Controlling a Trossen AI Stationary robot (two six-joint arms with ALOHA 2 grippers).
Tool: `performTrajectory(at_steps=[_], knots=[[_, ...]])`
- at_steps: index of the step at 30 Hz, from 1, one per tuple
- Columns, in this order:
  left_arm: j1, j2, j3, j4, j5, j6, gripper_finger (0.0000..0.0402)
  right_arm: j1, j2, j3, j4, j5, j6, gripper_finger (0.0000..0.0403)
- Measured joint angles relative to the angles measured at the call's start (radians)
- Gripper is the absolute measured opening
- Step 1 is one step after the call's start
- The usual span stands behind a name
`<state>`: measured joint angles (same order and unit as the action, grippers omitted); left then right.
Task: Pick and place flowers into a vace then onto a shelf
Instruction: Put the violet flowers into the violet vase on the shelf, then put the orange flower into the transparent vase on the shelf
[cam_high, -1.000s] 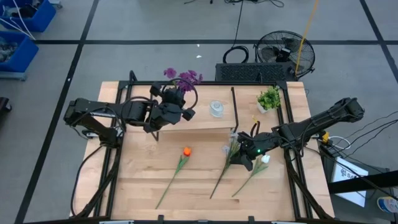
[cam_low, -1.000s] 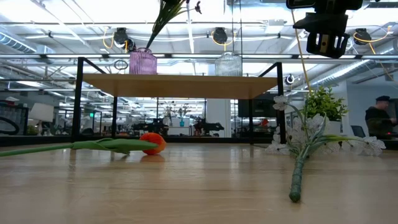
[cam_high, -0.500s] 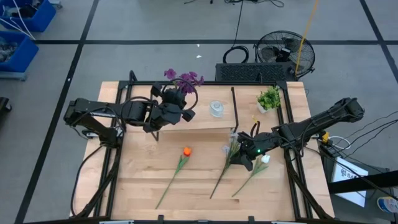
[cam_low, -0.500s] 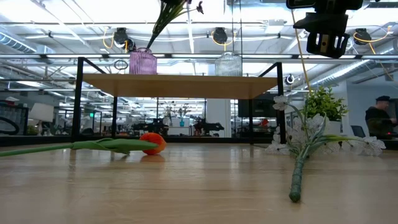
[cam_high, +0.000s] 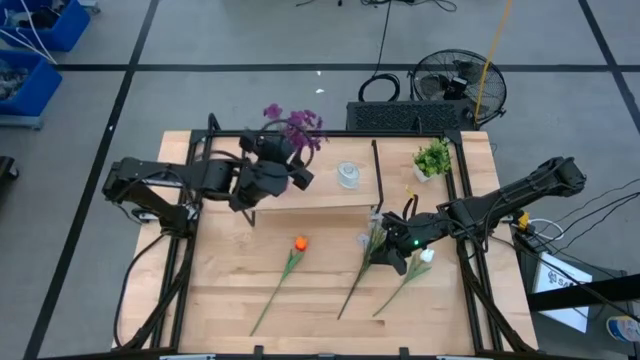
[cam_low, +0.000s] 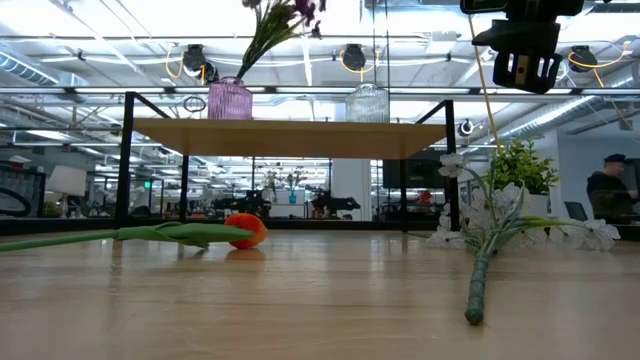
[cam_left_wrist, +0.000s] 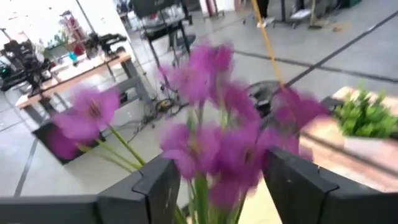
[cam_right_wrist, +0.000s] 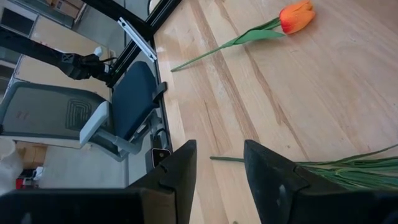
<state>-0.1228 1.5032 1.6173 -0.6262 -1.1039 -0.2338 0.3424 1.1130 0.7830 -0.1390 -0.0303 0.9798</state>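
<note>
Purple blooms (cam_high: 293, 124) lean out past the back edge of the shelf (cam_high: 330, 194) in the high view, their stem standing in a pink vase that the left hand (cam_high: 272, 176) hides from above; the right hand (cam_high: 405, 243) hovers over the white spray (cam_high: 377, 243) on the tabletop (cam_high: 225, 290), with the orange tulip (cam_high: 299, 243) and the white bud (cam_high: 424, 257) lying near. At table level the pink vase (cam_low: 230, 100) stands near the shelf's end, its stem slanting steeply, beside a clear vase (cam_low: 367, 103). From the left wrist, fingers (cam_left_wrist: 158, 186) stand wide either side of the flowers, holding nothing. From the right wrist, fingers (cam_right_wrist: 180, 168) are parted, empty. My worry: the tilted, top-heavy stem could tip the vase if the left hand brushes it while withdrawing.
</note>
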Motion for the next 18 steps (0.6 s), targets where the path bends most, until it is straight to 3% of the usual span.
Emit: performTrajectory(at_steps=[9,14,18], knots=[[-0.076,0.0,0.249,-0.001,0.012,0.148,0.0234,0.0,0.0,0.0,0.0,0.0,0.0,0.0125],[-0.138,-0.002,0.386,-0.092,0.221,0.103,0.0234,0.0,0.0,0.0,0.0,0.001,0.0,0.0125],[-0.188,-0.003,0.43,-0.232,0.44,-0.087,0.0234,0.0,0.0,0.0,0.0,0.002,-0.001,0.0125]])
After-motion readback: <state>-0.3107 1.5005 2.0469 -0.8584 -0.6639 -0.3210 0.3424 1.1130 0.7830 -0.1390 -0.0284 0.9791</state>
